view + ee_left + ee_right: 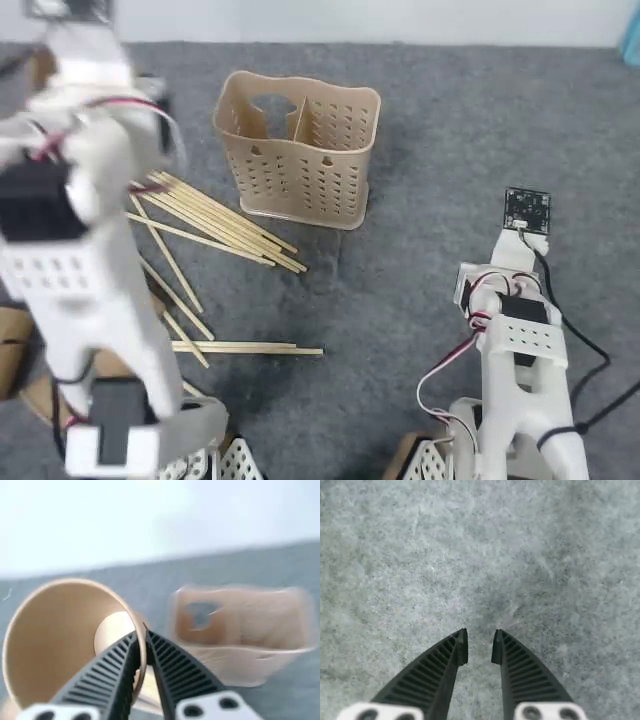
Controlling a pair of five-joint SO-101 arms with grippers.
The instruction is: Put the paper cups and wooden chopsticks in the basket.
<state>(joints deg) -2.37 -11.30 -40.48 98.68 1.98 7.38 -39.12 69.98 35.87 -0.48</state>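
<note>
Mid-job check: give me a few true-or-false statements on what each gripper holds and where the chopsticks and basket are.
1. The left gripper pinches the wall of a tan paper cup. True.
2. The thin wooden chopsticks are already in the beige perforated plastic basket. False: they lie scattered on the grey carpet beside it.
3. The right gripper holds a chopstick. False: its fingers are apart over bare carpet, with nothing between them.
4. The basket stands upright, split by a divider. True.
</note>
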